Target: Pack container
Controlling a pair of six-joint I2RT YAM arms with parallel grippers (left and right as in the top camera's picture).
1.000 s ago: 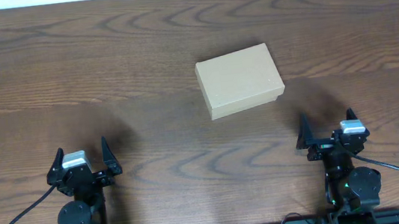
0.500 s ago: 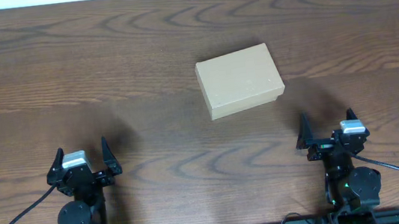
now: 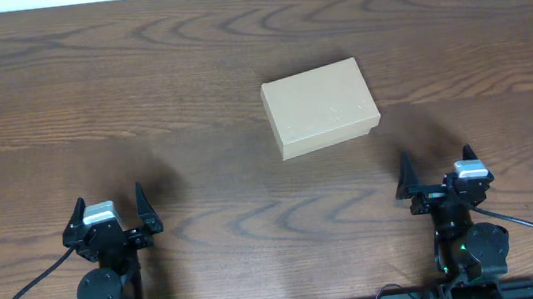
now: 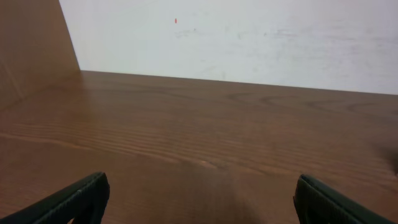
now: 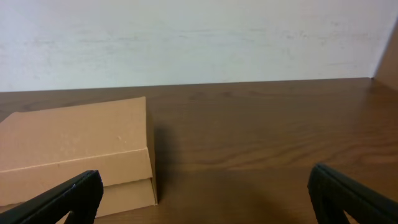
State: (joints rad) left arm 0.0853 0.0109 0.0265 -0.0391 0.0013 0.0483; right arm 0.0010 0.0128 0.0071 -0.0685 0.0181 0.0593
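The container (image 3: 320,107) is a plain tan cardboard box with its flap lid down, lying a little right of the table's middle. In the right wrist view the container (image 5: 74,155) fills the lower left, ahead of the fingers. My right gripper (image 3: 438,170) rests near the front edge at the right, open and empty, and in its own view the right gripper (image 5: 205,193) has bare wood between its fingers. At the front left, far from the box, my left gripper (image 3: 110,210) stands open with nothing in it. In its own view the left gripper (image 4: 200,198) faces bare wood.
The dark wooden table (image 3: 139,93) stretches all round the box. A white wall (image 4: 249,31) rises behind the far edge. Both arm bases and their cables sit along the front edge.
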